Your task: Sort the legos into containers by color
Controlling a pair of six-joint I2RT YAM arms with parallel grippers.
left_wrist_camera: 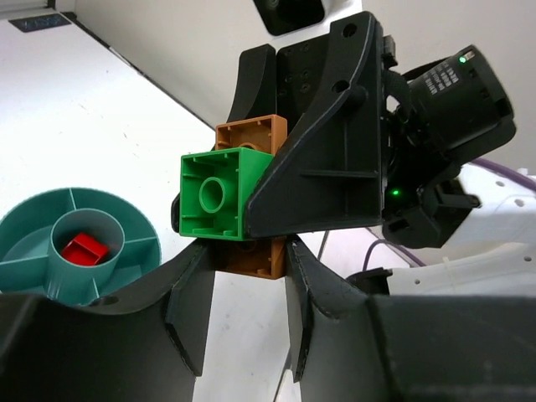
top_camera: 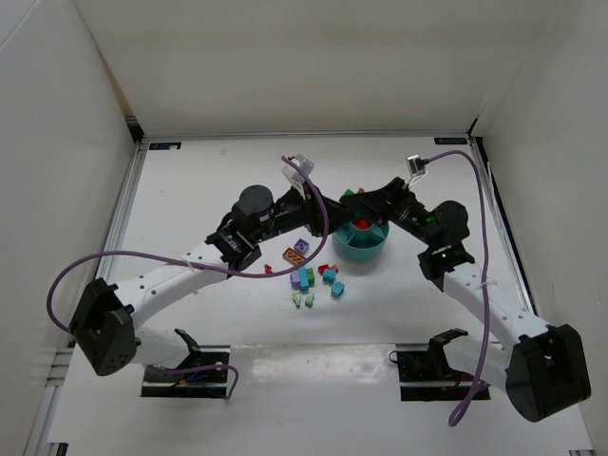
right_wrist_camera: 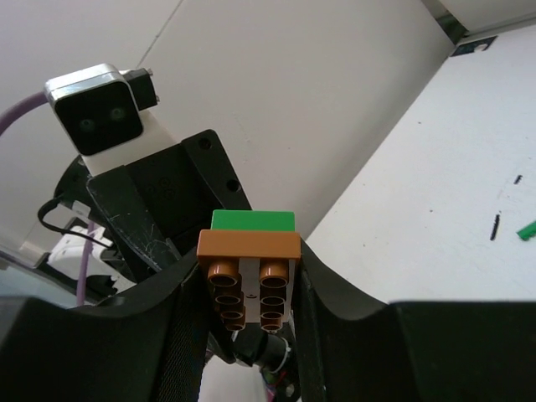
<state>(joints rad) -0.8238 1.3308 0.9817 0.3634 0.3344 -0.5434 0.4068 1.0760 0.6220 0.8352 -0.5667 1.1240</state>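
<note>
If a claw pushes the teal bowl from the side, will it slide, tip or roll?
Probably it slides: the teal bowl looks wider than tall and stands upright on the smooth table. It seems light, since only a red brick shows in its central cup, so a soft push may move it.

One teal bowl (top_camera: 362, 249). One red brick (left_wrist_camera: 84, 249). One green brick (left_wrist_camera: 213, 194) and one orange brick (left_wrist_camera: 249, 134) make a joined pair. The loose bricks (top_camera: 312, 277) number roughly nine, mixed colours, too small for a sure count.
</note>
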